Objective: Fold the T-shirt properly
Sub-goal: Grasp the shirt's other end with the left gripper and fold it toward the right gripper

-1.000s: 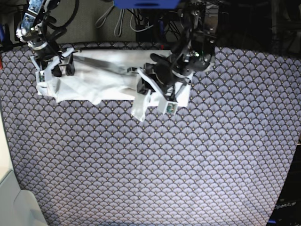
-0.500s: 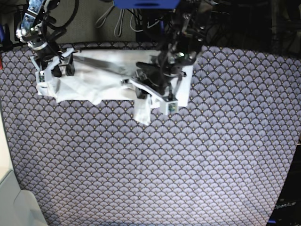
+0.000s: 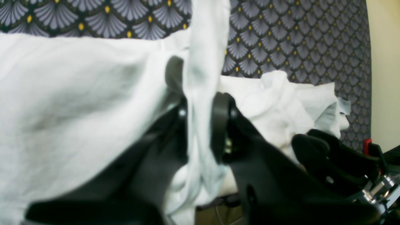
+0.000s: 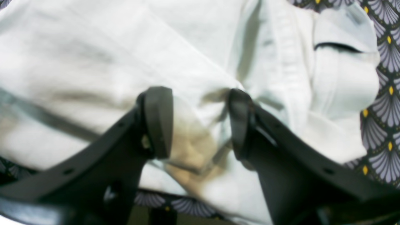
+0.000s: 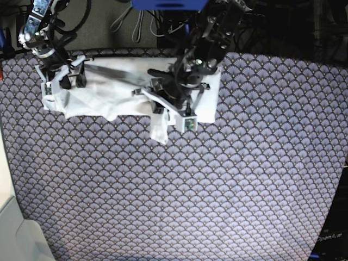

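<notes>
The white T-shirt (image 5: 117, 87) lies crumpled along the far edge of the purple-grey scallop-patterned cloth (image 5: 179, 190). My left gripper (image 5: 159, 107) is over the shirt's middle, shut on a fold of it, and a strip of cloth hangs below the fingers. In the left wrist view that fold of the T-shirt (image 3: 78, 103) runs straight up between the two pads of the left gripper (image 3: 200, 125). My right gripper (image 5: 73, 81) is over the shirt's left end, open. In the right wrist view the right gripper (image 4: 198, 123) has its jaws apart over the bunched T-shirt (image 4: 187, 47).
Cables and dark equipment crowd the space behind the cloth's far edge, with a blue object (image 5: 168, 4) at the top. A white surface (image 5: 16, 239) sits at the near left corner. Bare patterned cloth fills the near side.
My left gripper has carried its pinched fold leftward across the shirt, dragging the hanging strip with it. The right arm has stayed put.
</notes>
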`<move>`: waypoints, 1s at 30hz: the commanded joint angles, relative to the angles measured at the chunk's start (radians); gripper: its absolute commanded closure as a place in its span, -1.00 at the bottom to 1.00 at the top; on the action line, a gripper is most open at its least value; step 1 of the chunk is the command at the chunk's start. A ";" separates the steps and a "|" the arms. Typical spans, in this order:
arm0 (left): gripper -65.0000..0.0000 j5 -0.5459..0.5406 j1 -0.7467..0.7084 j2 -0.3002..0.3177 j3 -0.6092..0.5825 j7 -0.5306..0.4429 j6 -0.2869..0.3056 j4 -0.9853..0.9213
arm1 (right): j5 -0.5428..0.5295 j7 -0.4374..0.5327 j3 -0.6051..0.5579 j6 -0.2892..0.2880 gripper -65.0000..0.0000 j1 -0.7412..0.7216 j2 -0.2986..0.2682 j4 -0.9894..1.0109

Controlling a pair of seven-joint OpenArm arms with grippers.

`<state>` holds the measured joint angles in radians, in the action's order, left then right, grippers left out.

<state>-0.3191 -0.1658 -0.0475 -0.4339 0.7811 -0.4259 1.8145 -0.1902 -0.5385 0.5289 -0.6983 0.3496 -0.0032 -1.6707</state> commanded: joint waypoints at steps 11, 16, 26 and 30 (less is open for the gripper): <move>0.48 -0.068 0.050 -0.010 -0.030 0.165 0.011 0.023 | -0.007 0.013 -0.028 0.000 0.08 0.001 -0.010 -0.013; -0.03 -0.130 0.065 0.013 -0.030 0.165 0.011 0.024 | -0.007 0.013 -0.033 0.000 0.08 0.003 -0.010 -0.013; -0.33 -0.151 0.067 0.028 -0.024 0.148 0.011 0.067 | -0.007 0.013 -0.029 0.000 0.08 0.001 -0.010 -0.013; -0.32 -0.151 0.058 0.077 -0.024 0.087 0.006 0.126 | -0.007 0.013 -0.023 0.000 0.07 -0.001 -0.010 -0.015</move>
<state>-0.4675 -0.1112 0.0372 -0.4599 0.8806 -0.4248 1.9198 -0.1879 -0.5381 0.5011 -0.6922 0.3496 -0.0051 -1.6707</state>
